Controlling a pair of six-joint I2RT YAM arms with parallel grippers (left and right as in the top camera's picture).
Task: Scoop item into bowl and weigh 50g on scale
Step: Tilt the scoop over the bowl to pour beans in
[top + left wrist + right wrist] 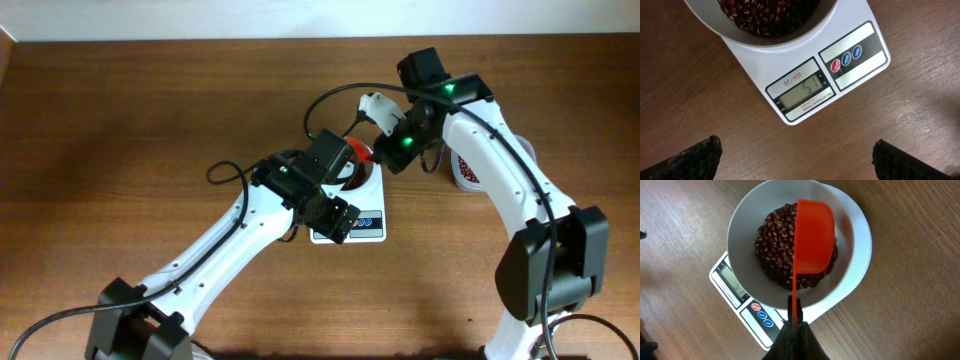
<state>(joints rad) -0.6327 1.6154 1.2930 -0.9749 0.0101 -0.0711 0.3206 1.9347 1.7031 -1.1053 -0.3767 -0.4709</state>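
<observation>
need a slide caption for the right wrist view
Right gripper holds an orange scoop over the beans in the white bowl on the scale.

The left arm (215, 250) and the right arm (497, 160) are smooth white shells linked by blocky black joints (545, 265), with small green lights (447, 88) glowing on them. Thin black cables (335, 97) loop off the wrists. The left hand (799, 161) has black fingertips (700, 159) with a rough, pebbled surface.
</observation>
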